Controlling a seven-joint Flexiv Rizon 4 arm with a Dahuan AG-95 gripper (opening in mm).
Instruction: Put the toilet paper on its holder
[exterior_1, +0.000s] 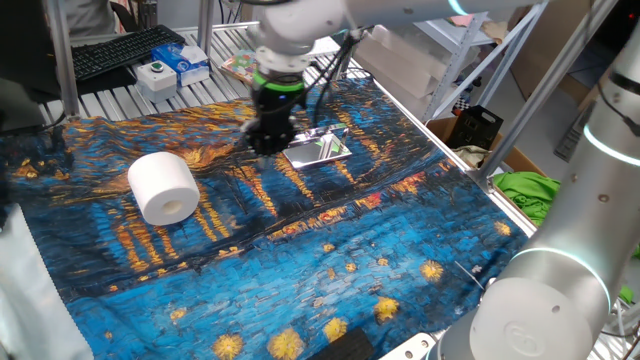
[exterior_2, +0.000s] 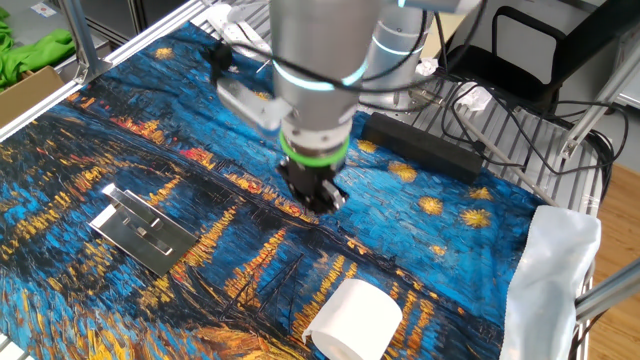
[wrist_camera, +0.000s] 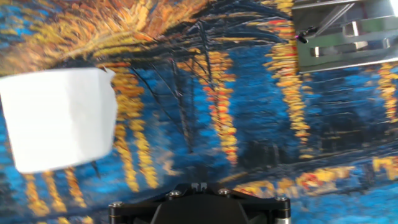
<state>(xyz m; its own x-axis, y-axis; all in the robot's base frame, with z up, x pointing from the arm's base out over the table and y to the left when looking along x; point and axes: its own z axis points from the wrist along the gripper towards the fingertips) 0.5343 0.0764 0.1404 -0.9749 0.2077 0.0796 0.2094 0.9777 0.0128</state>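
Note:
The toilet paper (exterior_1: 165, 187) is a plump white roll lying on its side on the blue and orange painted cloth. It also shows in the other fixed view (exterior_2: 352, 320) and in the hand view (wrist_camera: 59, 127) at the left. The holder (exterior_1: 318, 150) is a shiny chrome plate lying on the cloth; it also shows in the other fixed view (exterior_2: 140, 228) and at the top right of the hand view (wrist_camera: 345, 34). My gripper (exterior_1: 268, 140) hangs well above the cloth between roll and holder, nearer the holder, touching neither. It holds nothing. Its fingers show at the bottom of the hand view.
A white box with a green button (exterior_1: 157, 72), a blue box (exterior_1: 190, 57) and a keyboard (exterior_1: 120, 50) lie beyond the cloth's far edge. A black power strip (exterior_2: 420, 145) with cables lies beside the cloth. A white cloth (exterior_2: 555, 270) hangs at one corner.

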